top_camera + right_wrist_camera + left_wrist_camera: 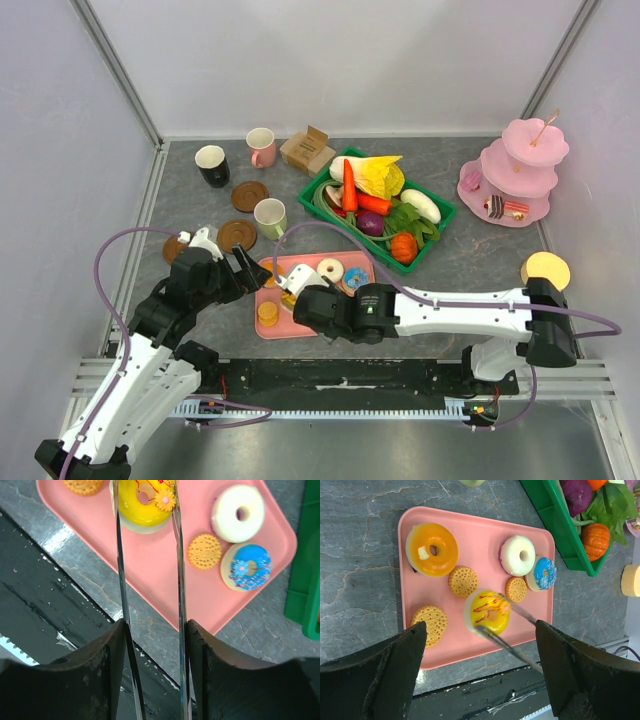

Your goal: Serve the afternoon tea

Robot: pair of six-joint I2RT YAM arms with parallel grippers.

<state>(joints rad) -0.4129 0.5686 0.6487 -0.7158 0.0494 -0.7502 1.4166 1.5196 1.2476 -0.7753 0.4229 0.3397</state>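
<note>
At the desk's near edge, the right gripper (154, 630) is clamped on metal tongs (120, 575). The tong tips lie along both sides of the yellow donut (142, 507), which sits by the near edge of the pink tray (470, 525). The left gripper (247, 269) hangs by the tray's left edge, spread wide and holding nothing. Farther in on the tray lie the orange donut (431, 548), white donut (517, 555) and blue donut (542, 573). Beyond the tray stands the green mug (270, 217), then the black mug (212, 165) and pink mug (262, 147).
</note>
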